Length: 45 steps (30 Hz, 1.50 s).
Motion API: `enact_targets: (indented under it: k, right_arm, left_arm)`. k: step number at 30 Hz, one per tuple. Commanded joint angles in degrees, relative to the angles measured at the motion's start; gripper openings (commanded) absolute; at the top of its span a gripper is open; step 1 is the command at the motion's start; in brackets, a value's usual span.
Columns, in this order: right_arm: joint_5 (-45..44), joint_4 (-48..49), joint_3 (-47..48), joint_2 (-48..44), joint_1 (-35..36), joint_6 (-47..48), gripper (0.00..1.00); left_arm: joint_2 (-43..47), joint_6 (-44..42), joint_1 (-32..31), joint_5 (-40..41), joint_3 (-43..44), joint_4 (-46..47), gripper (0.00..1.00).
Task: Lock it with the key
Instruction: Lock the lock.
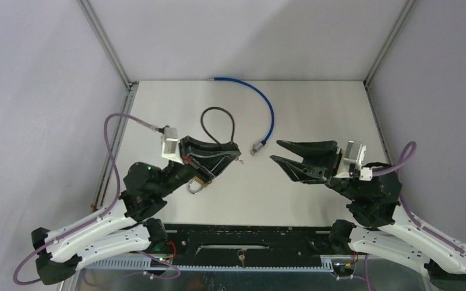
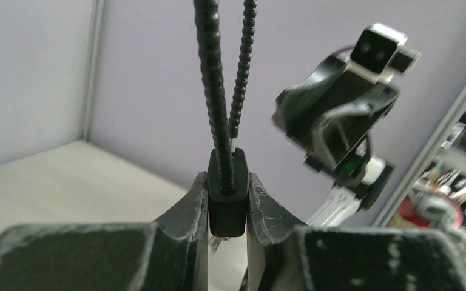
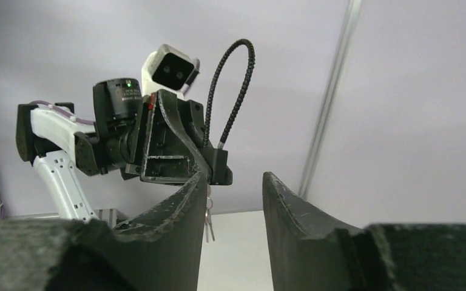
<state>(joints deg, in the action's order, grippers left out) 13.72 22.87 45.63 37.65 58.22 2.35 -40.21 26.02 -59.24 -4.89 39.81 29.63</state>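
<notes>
A black lock body [image 2: 227,203] with a looped black cable [image 2: 218,79] is pinched between my left gripper's [image 2: 227,188] jaws. From above, the left gripper [image 1: 227,159] sits left of centre with the cable loop [image 1: 218,121] behind it. Small silver keys [image 3: 208,221] hang under the lock body [image 3: 220,168], and a sliver of key [image 2: 219,241] shows below the lock. My right gripper [image 3: 233,182] stands open and empty, facing the lock with a gap between. Seen from overhead, the right gripper [image 1: 275,151] lies to the right of the key [image 1: 241,160].
A blue cable [image 1: 268,109] curves across the back of the table [image 1: 315,109], its connector [image 1: 258,145] lying between the two grippers. A small brass and silver padlock-like thing [image 1: 198,184] shows under the left arm. Grey walls close in the sides and back.
</notes>
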Motion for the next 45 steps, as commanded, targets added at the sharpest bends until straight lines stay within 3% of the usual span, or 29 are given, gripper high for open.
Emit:
enact_targets:
  k: [1, 5, 14, 19, 25, 45]
  right_arm:
    - [-6.5, -9.1, 2.7, -0.6, -0.7, -2.6, 0.40]
    - [-4.2, -11.1, 5.3, 1.5, -0.9, -9.1, 0.39]
    - [-5.5, -7.7, 7.4, 6.2, -1.4, -22.1, 0.51]
    - [-6.1, -8.1, 7.5, 7.3, -1.4, -22.9, 0.49]
    - [-5.8, -8.1, 7.5, 7.4, -1.4, -22.8, 0.35]
    - [-7.0, -10.7, 6.7, 7.6, -1.3, -22.4, 0.37]
  left_arm:
    - [-1.9, -14.9, 0.0, -4.3, 10.1, -20.6, 0.00]
    - [-2.0, -19.0, 0.0, -7.0, 11.7, -25.2, 0.00]
    - [-3.7, -19.4, -0.1, -10.1, 13.0, -27.6, 0.00]
    - [-4.0, -19.4, -0.3, -11.0, 13.3, -27.5, 0.00]
    - [-4.0, -19.3, -0.3, -11.0, 13.1, -27.1, 0.00]
    - [-3.8, -18.6, -0.3, -9.6, 12.7, -26.3, 0.00]
